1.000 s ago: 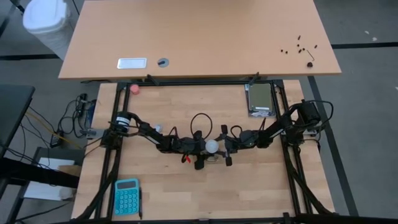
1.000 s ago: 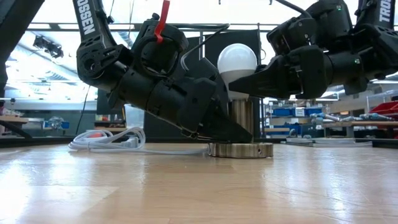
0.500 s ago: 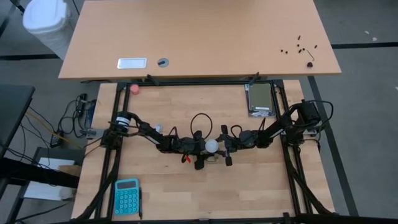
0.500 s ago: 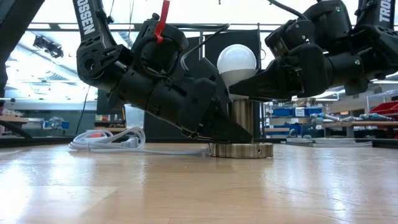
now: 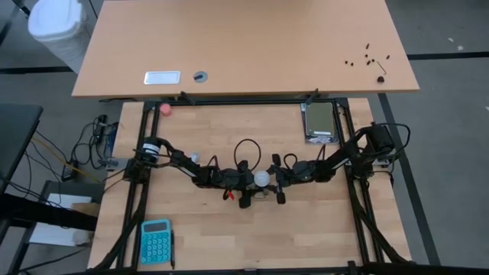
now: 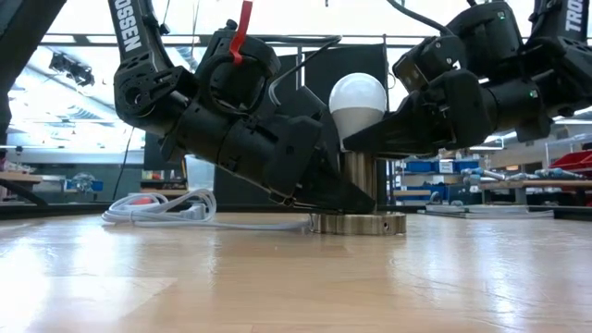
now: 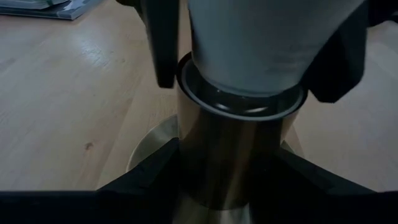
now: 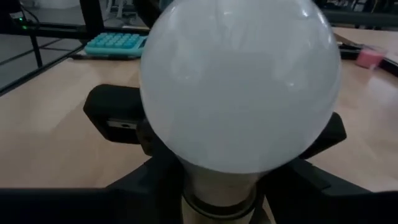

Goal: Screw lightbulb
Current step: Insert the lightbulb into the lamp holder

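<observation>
High view: white frosted lightbulb (image 5: 262, 179) mid-table, between left gripper (image 5: 249, 190) and right gripper (image 5: 273, 187).
Low view: bulb upright atop brushed-metal socket column (image 6: 360, 178) on round base.
Left wrist view: fingers (image 7: 155, 165) clamp socket column.
Right wrist view: fingers (image 8: 152, 168) pinch bulb neck.

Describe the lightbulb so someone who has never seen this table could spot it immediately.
Start at the light wooden table and find where the two dark arms meet near its middle. There a shiny metal socket stands upright, and the lightbulb sits on top of it. It is the only white frosted globe; the other round thing, a small pink ball, lies at the table's far edge.
</observation>
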`<state>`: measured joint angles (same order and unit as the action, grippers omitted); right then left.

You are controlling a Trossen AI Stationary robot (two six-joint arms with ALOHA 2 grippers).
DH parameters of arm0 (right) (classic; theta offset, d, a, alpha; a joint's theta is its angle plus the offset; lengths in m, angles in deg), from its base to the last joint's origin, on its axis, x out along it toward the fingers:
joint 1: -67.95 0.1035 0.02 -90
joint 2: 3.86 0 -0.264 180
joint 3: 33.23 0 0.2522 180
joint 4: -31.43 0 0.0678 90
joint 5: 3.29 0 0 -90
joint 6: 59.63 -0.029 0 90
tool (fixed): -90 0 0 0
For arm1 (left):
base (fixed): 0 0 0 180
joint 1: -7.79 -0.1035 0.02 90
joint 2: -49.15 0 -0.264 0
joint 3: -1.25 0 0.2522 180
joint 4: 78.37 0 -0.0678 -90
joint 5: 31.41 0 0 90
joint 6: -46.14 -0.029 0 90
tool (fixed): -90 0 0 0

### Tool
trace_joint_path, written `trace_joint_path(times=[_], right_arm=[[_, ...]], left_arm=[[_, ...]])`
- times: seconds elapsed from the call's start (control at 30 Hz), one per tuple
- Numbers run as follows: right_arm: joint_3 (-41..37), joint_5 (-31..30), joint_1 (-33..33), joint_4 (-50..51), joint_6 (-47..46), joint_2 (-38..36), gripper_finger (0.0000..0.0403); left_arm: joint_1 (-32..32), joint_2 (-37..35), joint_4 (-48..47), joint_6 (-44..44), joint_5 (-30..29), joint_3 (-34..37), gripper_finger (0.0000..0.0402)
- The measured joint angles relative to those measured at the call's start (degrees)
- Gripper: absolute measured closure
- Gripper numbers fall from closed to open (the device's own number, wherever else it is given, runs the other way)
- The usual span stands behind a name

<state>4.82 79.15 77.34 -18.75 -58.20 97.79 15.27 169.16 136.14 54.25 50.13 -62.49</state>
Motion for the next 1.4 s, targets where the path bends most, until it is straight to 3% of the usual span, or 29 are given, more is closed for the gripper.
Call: trace_joint_path(times=[0.17, 0.43, 0.63, 0.87, 1.4], right_arm=[[-0.1, -0.2, 0.0, 5.8, 0.3, -4.5, 0.0168], [0.1, -0.4, 0.4, 26.2, -0.6, -18.2, 0.0110], [10.8, -3.2, 1.1, 58.9, -1.8, -24.5, 0.0085], [27.4, -3.3, 1.5, 83.9, 1.3, -22.0, 0.0065], [56.7, 1.5, -0.3, 117.2, 4.7, -2.9, 0.0050]], left_arm=[[0.0, 0.0, 0.1, 0.7, 0.0, 0.0, 0.0189], [0.0, 0.0, 0.1, 1.0, 0.0, 0.0, 0.0189], [0.0, 0.0, 0.0, 1.0, 0.1, 0.0, 0.0189], [0.0, 0.0, -0.1, -0.1, 0.1, 0.0, 0.0189], [0.0, 0.0, 0.0, -0.6, 0.0, 0.0, 0.0189]])
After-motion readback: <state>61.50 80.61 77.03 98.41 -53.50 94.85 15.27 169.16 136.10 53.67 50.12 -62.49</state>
